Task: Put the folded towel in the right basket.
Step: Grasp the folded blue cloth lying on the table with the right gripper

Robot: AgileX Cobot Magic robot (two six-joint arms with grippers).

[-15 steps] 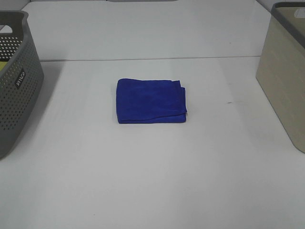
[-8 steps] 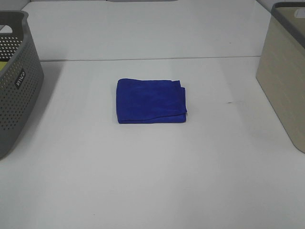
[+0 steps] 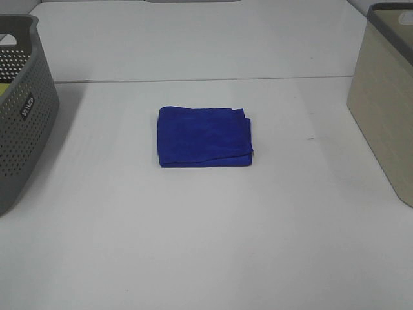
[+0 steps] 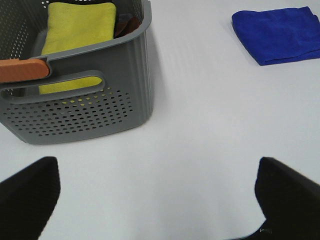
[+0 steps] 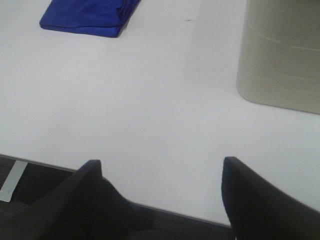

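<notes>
Step in hand: none started, by my read. The folded towel (image 3: 204,137) lies flat mid-bench (image 3: 206,245), untouched, between the 2 baskets and well apart from both.

Jaws: the left gripper (image 4: 155,200) is spread wide and empty, fingers at the frame edges in its wrist view. The right gripper (image 5: 162,197) is only partly open, holding nothing, hanging near the bench's front edge. Neither arm shows in the high view, so both sit back from the work area.

Next move, as I judge it: right arm reaches in over the towel, comes down with jaws open across the folded stack, closes on all layers so it doesn't unfold on lift. Then carry it to the right basket (image 3: 386,97) and clear its rim before release.

Containers:
- Right basket: beige, solid wall, at the bench's right edge. Interior not visible, contents unknown.
- Left basket (image 4: 90,95): grey, perforated. Holds 1 folded yellow towel (image 4: 75,35); something darker behind it, can't identify. Orange piece (image 4: 22,70) at the rim.
</notes>
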